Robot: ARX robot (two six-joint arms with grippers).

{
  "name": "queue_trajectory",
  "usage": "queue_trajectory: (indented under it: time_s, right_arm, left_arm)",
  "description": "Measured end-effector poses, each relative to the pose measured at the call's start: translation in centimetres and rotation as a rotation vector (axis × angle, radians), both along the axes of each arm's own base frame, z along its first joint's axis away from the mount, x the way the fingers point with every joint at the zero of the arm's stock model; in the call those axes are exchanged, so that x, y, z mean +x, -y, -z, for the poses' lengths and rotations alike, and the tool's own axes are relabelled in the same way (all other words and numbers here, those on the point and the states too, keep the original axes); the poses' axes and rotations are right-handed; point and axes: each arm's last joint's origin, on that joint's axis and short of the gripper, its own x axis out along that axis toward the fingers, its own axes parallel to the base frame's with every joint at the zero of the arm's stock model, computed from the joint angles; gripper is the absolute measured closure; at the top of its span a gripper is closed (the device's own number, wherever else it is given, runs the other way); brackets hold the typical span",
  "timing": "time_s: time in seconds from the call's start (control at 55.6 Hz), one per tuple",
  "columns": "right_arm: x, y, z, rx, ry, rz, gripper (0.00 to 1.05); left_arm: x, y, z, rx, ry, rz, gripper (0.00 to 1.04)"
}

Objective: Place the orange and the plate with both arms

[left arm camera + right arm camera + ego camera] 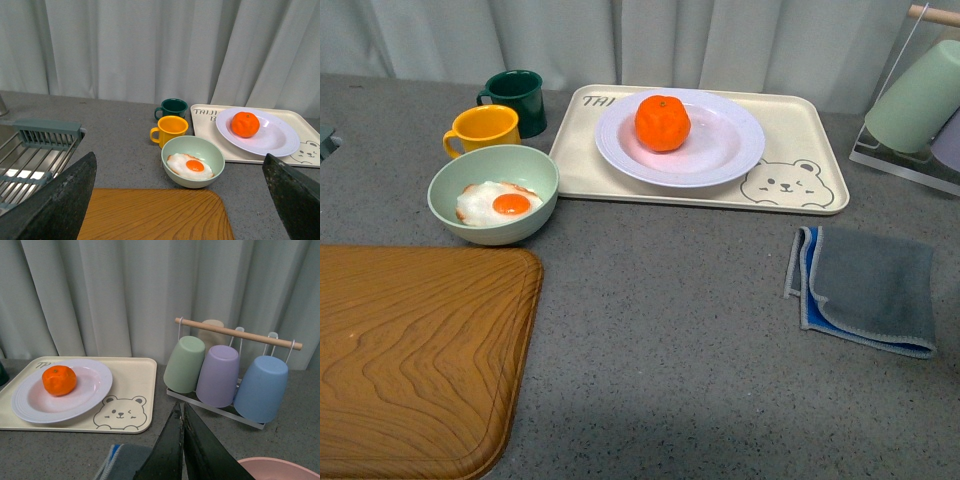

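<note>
The orange [662, 122] sits on the white ribbed plate [725, 160], which rests on the cream bear tray [800, 195] at the back of the table. Both also show in the left wrist view, orange [245, 124] on plate [280, 142], and in the right wrist view, orange [59, 380] on plate [30, 407]. Neither arm shows in the front view. My left gripper [182, 200] is open and empty, well back from the tray, over the wooden board. My right gripper [180, 410] is shut and empty, over the table to the right of the tray.
A pale green bowl with a fried egg [493, 195], a yellow mug [483, 128] and a dark green mug [517, 98] stand left of the tray. A wooden board [410, 360] lies front left, a grey-blue cloth [865, 290] right, a cup rack [225, 370] back right, a sink rack [30, 155] far left.
</note>
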Motion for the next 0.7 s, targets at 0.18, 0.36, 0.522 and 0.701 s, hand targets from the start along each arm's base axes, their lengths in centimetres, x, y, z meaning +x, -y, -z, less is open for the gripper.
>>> queue_trajectory:
  time_s: [0.18, 0.36, 0.522, 0.701]
  right_arm:
    - [-1.3, 0.0, -0.1, 0.000, 0.003, -0.002, 1.04]
    - [-2.5, 0.0, -0.1, 0.000, 0.006, -0.002, 1.04]
    - [-3.3, 0.0, -0.2, 0.000, 0.007, -0.003, 1.04]
    - [-4.0, 0.0, -0.4, 0.000, 0.014, -0.003, 1.04]
  left_arm:
    - [0.0, 0.0, 0.0, 0.000, 0.000, 0.000, 0.07]
    - [0.0, 0.0, 0.0, 0.000, 0.000, 0.000, 0.07]
    - [0.0, 0.0, 0.0, 0.000, 0.000, 0.000, 0.07]
    - [0.0, 0.0, 0.0, 0.000, 0.000, 0.000, 0.07]
